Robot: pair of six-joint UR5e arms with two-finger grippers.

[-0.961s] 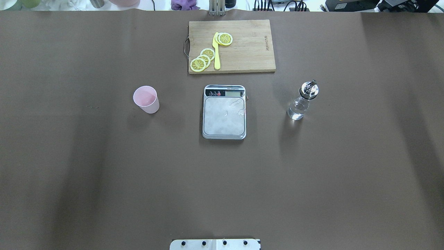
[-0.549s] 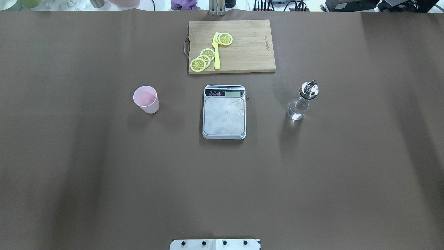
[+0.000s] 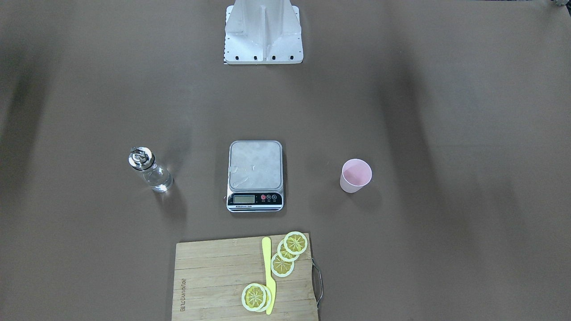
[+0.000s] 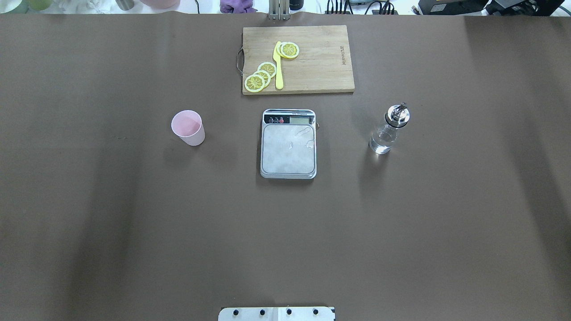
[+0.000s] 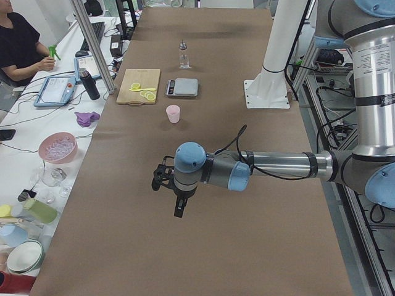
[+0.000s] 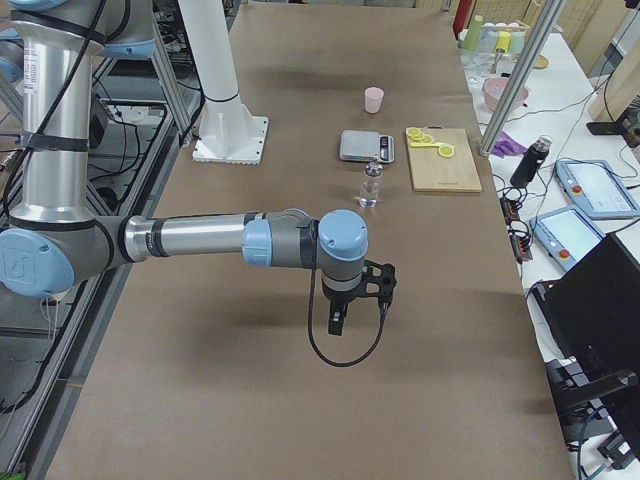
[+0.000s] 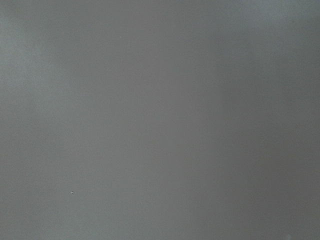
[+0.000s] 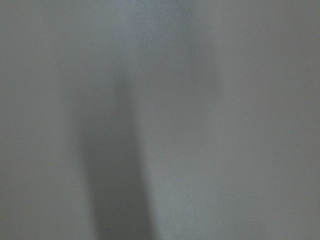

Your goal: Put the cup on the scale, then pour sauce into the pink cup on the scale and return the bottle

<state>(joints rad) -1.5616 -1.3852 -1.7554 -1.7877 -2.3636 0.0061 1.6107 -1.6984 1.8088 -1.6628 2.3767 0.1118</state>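
Scale (image 4: 288, 151) centre; cup (image 4: 189, 128) well left, bottle (image 4: 386, 132) well right. Beyond: cutting board (image 4: 319, 67), lemon slices (image 4: 261, 76), knife (image 4: 279, 73). Left gripper (image 5: 178, 211), right gripper (image 6: 336, 326) over near table (image 4: 134, 223); opening cannot be told.

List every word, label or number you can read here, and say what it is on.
On the cutting board: a brand mark along the short edge away from the handle, too small to read.
On the scale: print on the black front strip and by the buttons, too small to read; no legible digits on the display.
On the cup and the bottle: no text seen.
Nothing can be quoted.
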